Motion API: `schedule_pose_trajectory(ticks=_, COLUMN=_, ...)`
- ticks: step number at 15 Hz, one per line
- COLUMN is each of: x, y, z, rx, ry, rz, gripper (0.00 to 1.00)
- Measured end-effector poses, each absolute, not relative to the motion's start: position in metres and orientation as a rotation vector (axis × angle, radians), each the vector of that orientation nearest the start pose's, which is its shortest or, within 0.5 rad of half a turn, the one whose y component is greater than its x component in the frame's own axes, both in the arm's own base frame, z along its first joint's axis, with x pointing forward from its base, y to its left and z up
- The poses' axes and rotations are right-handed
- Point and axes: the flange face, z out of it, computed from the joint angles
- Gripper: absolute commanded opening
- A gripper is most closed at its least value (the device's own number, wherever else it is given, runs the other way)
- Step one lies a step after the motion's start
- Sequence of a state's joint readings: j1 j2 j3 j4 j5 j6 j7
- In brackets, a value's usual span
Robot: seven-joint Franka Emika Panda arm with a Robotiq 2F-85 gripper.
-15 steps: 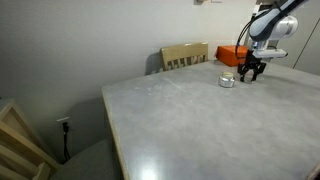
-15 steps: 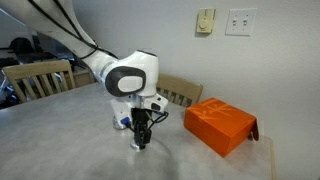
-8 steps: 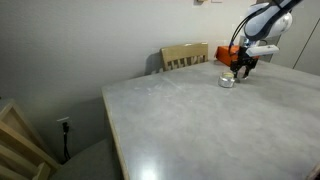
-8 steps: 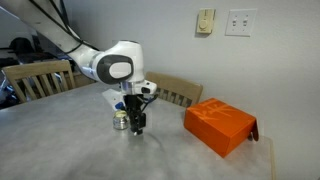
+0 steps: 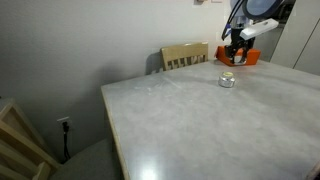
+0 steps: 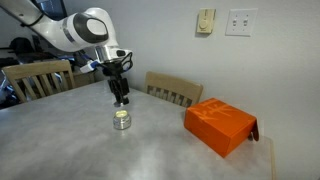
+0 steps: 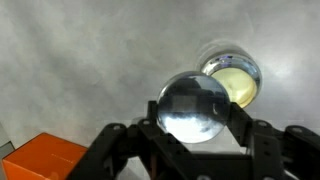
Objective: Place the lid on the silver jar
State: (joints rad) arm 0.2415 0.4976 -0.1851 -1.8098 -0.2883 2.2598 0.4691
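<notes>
In the wrist view we find the black two-finger Robotiq gripper [image 7: 197, 128] entering from the lower edge of the frame. Its fingers [image 7: 150, 130] are clamped on the small, flat, round, shiny grey-silver lid [image 7: 195, 103], one finger at each side of the disc. The lid sits at the centre of that frame, held clear of the table. Just to its upper right lies the tiny squat round silver jar [image 7: 236, 80], partly covered by the lid's edge. The jar is open and shows a pale yellowish interior. The grey mottled tabletop [image 7: 80, 60] fills the rest of the frame, and a corner of the orange rectangular box [image 7: 38, 160] occupies the lower left.

In both exterior views we see the gripper [image 5: 236, 45] [image 6: 121, 96] hanging above the silver jar [image 5: 227, 80] [image 6: 122, 119], with a gap between them (the lid itself is too small to make out there). The jar stands upright on the tabletop [image 6: 60, 140].

In an exterior view the jar is left of centre, and the orange box [image 6: 222, 125] rests well apart from it at the right of the frame. A pale wooden chair [image 6: 172, 90] shows behind the table at centre. In an exterior view the orange box [image 5: 246, 57] appears at the upper right, behind the gripper, and the wooden chair [image 5: 185, 56] stands at the table's far edge.
</notes>
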Motion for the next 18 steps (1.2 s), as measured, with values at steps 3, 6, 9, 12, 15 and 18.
schedule_pose_trajectory(ticks=3, x=0.647, y=0.052, z=0.285, rx=-3.407, ry=0.191, rz=-0.087, gripper=0.44)
schedule_pose_trajectory(ticks=6, x=0.651, y=0.057, z=0.290, rx=-3.369, ry=0.025, rz=-0.117, gripper=0.44)
schedule_pose_trajectory(ticks=9, x=0.653, y=0.058, z=0.289, rx=-3.323, ry=-0.083, rz=-0.108, gripper=0.44)
schedule_pose_trajectory(ticks=12, x=0.656, y=0.055, z=0.278, rx=-3.276, ry=-0.147, rz=-0.067, gripper=0.44)
schedule_pose_trajectory(ticks=15, x=0.662, y=0.047, z=0.261, rx=-3.258, ry=-0.162, rz=-0.028, gripper=0.44)
schedule_pose_trajectory(ticks=18, x=0.666, y=0.040, z=0.243, rx=-3.256, ry=-0.155, rz=0.010, gripper=0.44)
